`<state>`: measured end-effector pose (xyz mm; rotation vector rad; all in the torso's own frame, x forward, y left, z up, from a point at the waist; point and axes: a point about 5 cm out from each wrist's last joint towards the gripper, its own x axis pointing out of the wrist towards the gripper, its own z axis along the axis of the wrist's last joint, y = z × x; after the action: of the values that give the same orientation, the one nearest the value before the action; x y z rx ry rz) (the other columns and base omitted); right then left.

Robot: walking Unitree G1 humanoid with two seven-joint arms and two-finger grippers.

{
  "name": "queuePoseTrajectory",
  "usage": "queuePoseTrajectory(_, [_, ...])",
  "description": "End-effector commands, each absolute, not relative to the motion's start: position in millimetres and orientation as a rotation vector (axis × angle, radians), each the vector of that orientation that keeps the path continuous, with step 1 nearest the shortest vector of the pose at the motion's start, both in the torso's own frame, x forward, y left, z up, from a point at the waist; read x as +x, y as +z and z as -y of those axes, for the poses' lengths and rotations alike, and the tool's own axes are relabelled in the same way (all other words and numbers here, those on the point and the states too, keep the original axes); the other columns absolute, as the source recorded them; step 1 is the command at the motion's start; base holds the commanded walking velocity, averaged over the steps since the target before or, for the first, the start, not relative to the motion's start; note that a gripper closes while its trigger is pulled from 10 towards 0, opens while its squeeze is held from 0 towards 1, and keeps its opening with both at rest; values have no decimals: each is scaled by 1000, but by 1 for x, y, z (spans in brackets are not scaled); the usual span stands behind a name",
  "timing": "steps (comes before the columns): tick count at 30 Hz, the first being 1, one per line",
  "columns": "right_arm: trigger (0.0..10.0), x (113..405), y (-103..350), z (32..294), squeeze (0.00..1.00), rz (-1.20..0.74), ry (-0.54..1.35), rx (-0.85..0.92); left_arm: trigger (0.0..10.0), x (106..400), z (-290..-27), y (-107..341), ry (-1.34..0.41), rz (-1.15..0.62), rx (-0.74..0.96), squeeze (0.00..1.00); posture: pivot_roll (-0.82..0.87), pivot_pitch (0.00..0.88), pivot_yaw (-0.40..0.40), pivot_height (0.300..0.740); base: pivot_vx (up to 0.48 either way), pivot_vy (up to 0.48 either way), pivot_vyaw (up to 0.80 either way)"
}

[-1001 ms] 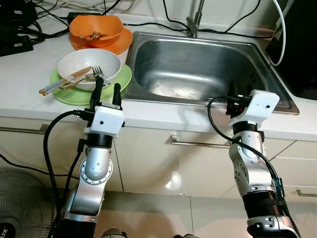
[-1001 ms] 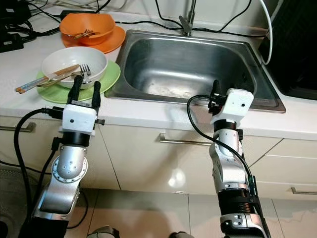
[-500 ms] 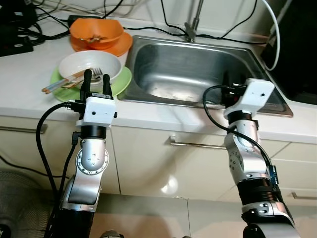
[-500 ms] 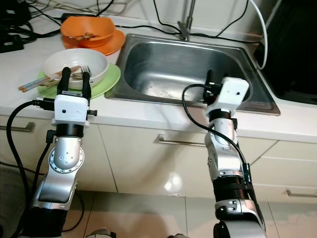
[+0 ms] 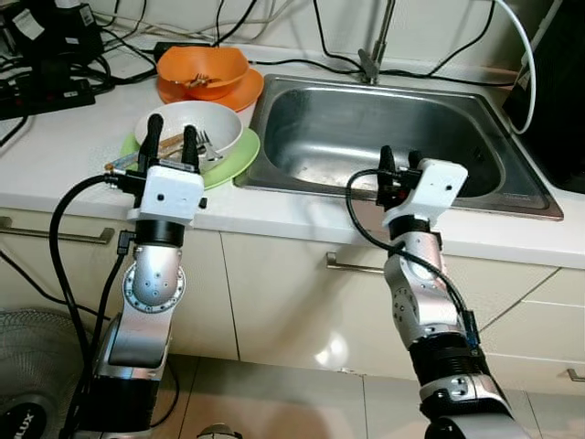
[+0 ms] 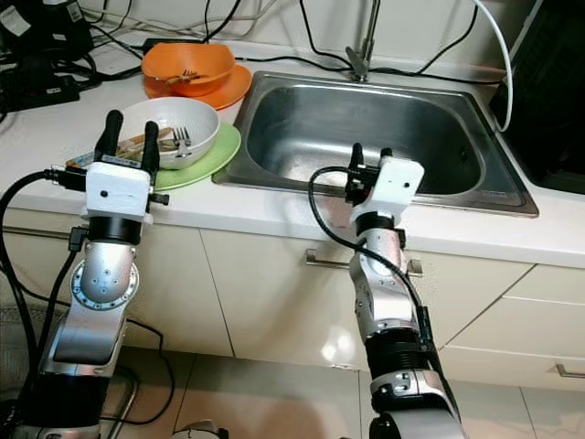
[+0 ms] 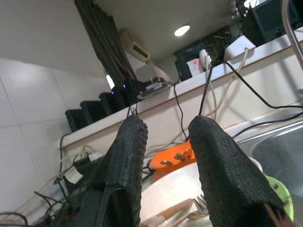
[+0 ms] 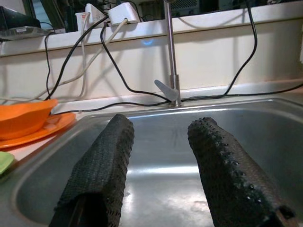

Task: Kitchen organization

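Change: view shifted since a second ago; both arms sit nearer the counter, dishes unmoved.
Left gripper [image 5: 169, 137]: fingers spread, empty, near the white ceramic bowl [image 5: 189, 127] holding fork and chopsticks.
Right gripper [image 5: 396, 160]: spread, empty, at the stainless steel sink [image 5: 512, 174] near edge.
Meaning: approach stage; nothing grasped yet.

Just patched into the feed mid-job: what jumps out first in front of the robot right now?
Two stacks of dirty dishes sit on the counter left of the steel sink: a white bowl with a fork and chopsticks on a green plate, and behind it an orange bowl on an orange plate. The left gripper stands open just before the white bowl; the right gripper is open at the sink's front edge.
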<state>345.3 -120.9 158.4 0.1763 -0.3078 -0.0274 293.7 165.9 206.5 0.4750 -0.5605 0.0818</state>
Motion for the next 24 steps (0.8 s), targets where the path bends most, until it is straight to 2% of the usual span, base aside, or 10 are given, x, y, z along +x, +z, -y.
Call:
queuePoseTrajectory(1, [10000,347,163,121,0,328,-33,182,10000,295,-159,210,34,577,458,0,209,9,19,740,0,0,0])
queuePoseTrajectory(14, [10000,346,163,120,0,345,-36,178,10000,299,-148,205,-54,560,426,0,198,0,41,740,0,0,0])
queuePoseTrajectory(24, [10000,349,166,121,0,359,-24,160,10000,300,-144,206,-67,570,411,0,202,0,23,740,0,0,0])
